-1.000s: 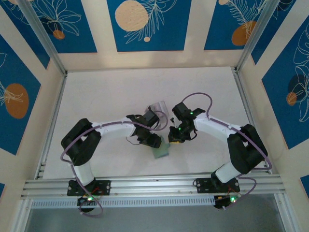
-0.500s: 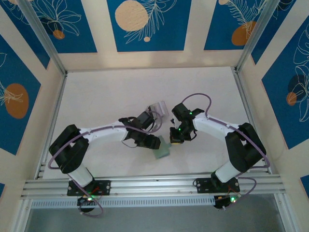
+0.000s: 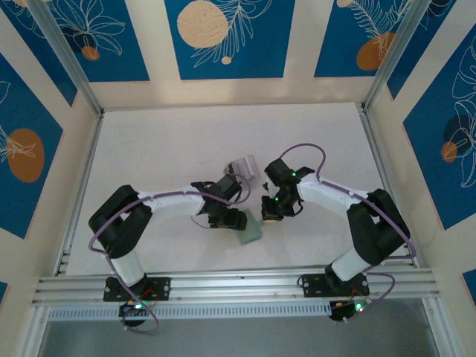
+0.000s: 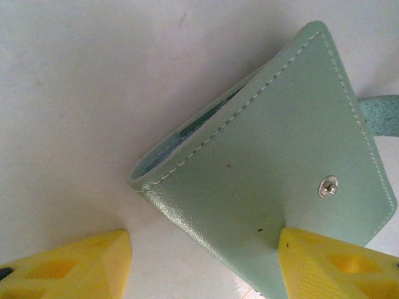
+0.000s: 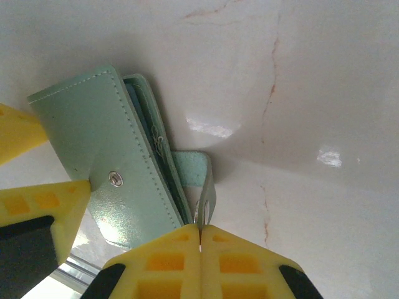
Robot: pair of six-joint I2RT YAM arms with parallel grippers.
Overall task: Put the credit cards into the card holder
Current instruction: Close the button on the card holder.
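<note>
The card holder, a sage-green wallet, lies on the white table with its fold slightly gaping. In the top view the card holder sits between both grippers. My left gripper is open; one yellow finger touches the wallet's face and the other stands clear on the table. My right gripper is shut on the wallet's snap tab, which is bent up off the wallet. A pale stack of credit cards lies just behind my left gripper.
Both arms meet near the table's middle, my right gripper a few centimetres from the left one. Aluminium rails run along the near edge and up both sides. Free white table surface lies behind and to the sides.
My right gripper has shut on the snap tab. My left gripper has opened wider, and the left arm's elbow swung out and back. The wallet shifted slightly.
</note>
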